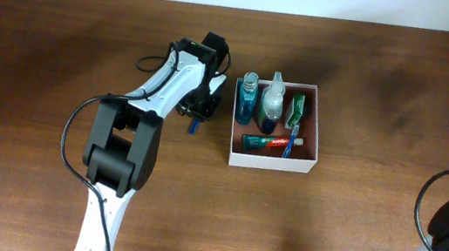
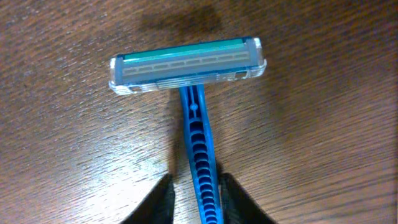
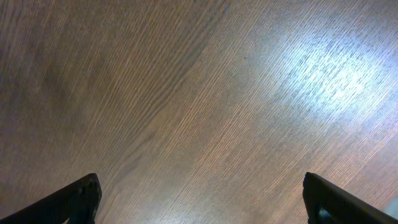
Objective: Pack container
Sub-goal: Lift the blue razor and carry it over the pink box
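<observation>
Left tool [image 2: 196,182] is closing on the blue razor [image 2: 193,65] on the worktop [image 2: 323,143] — container [image 1: 272,163] sitting just to its right; right tool [image 3: 200,179] is gaping.

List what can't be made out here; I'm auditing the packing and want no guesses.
- razor: handle end cut off by the left wrist view's bottom edge; overhead, the left arm covers most of it.
- left gripper: whether it will hold the razor is unclear.
- container: item labels too small overhead.
- right gripper: only fingertips show in right wrist view.
</observation>
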`<action>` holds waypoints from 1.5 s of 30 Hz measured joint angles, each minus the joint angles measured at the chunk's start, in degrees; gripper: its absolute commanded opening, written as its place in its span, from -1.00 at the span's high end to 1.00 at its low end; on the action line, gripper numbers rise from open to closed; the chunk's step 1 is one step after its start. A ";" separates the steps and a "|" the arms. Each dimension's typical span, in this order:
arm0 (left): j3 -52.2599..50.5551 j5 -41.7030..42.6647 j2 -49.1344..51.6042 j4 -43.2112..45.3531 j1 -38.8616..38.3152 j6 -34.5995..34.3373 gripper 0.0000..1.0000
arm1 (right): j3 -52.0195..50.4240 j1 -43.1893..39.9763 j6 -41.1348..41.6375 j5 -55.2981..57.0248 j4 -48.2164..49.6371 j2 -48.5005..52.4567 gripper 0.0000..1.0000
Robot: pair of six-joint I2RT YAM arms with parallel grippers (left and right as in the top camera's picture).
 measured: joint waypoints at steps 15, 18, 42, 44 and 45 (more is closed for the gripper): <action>0.02 0.07 0.00 -0.04 0.26 0.13 0.85 | 0.00 0.00 0.00 0.02 0.00 0.00 -0.98; 0.02 0.26 0.00 -0.15 1.01 0.13 0.86 | 0.00 0.00 -0.02 0.02 0.00 0.00 -0.98; 50.07 0.17 0.00 -18.58 5.09 -0.31 0.88 | 0.00 0.00 -0.02 0.04 0.02 0.00 -0.98; 54.23 0.28 0.00 -19.56 3.17 -0.33 0.88 | 0.00 0.00 0.00 0.02 0.02 0.00 -0.98; 55.98 0.70 0.00 -20.04 2.03 -0.33 0.88 | 0.00 0.00 0.00 0.04 0.00 0.00 -0.98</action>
